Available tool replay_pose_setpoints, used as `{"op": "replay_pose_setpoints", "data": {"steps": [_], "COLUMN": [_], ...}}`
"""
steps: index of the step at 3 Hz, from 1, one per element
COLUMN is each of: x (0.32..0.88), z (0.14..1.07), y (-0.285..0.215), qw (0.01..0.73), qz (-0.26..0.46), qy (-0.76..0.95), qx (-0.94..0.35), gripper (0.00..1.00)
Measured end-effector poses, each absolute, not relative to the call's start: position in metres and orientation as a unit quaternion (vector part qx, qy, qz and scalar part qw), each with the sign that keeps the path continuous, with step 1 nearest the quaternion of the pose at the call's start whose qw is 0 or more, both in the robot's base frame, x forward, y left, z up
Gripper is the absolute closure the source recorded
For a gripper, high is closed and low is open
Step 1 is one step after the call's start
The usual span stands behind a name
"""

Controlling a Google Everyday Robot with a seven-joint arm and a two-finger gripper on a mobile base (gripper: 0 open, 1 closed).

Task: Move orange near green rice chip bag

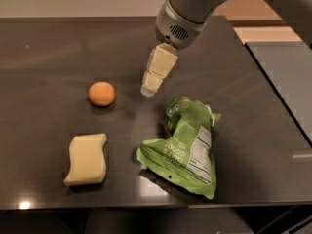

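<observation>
Task barely begun: small round orange fruit (102, 93) lies ungrasped on dark table (58, 48), well apart from crumpled lime-green foil chip bag (187, 147); gripper (147, 89) hovers near the bag's top end, fingers open, empty.

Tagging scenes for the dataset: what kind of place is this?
Probably a kitchen or break-room counter: a dark glossy countertop, with an orange and a green chip bag on it. The gripper hangs above it between them.

The arm (195, 6) reaches in from the far right and slopes down toward the left. Its pale gripper (149, 88) points downward, a little tilted, near the middle of the scene.
</observation>
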State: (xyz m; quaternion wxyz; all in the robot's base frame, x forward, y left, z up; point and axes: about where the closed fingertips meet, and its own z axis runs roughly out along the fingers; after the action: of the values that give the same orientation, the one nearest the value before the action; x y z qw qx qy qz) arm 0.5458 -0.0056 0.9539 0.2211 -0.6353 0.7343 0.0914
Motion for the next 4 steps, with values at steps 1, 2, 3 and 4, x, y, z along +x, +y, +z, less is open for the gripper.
{"op": "replay_pose_setpoints", "data": {"steps": [1,2,3,4], "x": [0.551,0.555,0.557,0.56], "z": [0.942,0.925,0.906,0.89], "y": [0.035,0.068,0.09,0.108], "qw": [0.216,0.204,0.185,0.164], "qz": [0.098,0.091,0.083,0.078], "qy": [0.725,0.719,0.717,0.715], "qx": [-0.646,-0.658,-0.667,-0.675], "gripper": [0.0,0.0,0.0,0.0]}}
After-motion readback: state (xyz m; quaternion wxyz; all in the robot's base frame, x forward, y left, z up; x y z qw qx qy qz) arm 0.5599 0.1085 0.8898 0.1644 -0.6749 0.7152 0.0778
